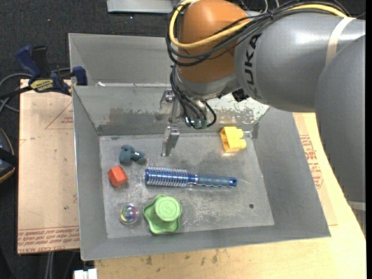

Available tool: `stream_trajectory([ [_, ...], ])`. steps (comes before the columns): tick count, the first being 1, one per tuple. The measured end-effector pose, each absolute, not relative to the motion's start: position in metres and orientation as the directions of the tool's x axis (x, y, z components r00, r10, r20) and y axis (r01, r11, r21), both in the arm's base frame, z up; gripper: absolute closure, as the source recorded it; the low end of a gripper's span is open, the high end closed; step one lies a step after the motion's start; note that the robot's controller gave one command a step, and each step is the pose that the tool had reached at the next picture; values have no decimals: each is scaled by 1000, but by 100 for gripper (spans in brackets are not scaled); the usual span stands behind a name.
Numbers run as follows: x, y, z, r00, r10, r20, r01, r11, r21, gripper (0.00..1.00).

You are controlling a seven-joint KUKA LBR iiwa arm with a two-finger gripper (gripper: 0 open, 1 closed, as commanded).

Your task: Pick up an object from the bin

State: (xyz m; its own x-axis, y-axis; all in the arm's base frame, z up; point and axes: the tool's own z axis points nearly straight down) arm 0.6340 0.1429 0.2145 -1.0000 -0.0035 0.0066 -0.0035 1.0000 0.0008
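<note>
Front left: I see a green lobed lid (pixel 163 214) lying flat on the floor of the bin (pixel 256 211), with a small clear marble (pixel 129 214) just beside it on the left.
Next row back: a red block (pixel 117 176) sits at the left. A blue hairbrush (pixel 189 179) lies crosswise, with its bristle head toward the block and its handle pointing right.
Behind the brush head: a small teal plastic piece (pixel 131 154) lies apart from both the block and the brush.
Tool: the gripper (pixel 168 147) hangs low over bare floor near the back wall, between the teal plastic piece and a yellow block (pixel 232 139).
Nearest things: the teal plastic piece on its left and the brush head just in front of it.
Tool state: I cannot tell from my feed whether it is open or closed.
Farthest back: the wrist's orange cover (pixel 209 22), looped with cables, joins the grey arm (pixel 308 57) coming in from the right.
</note>
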Motion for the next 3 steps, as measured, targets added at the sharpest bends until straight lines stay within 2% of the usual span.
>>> stream_trajectory([
  [1, 597, 105, 84, -996, 86, -9, 86, 996, 5, 0],
  [2, 594, 110, 100, -972, 235, -3, 235, 972, 3, 0],
  [3, 596, 104, 102, -952, 307, -1, 307, 952, 2, 0],
])
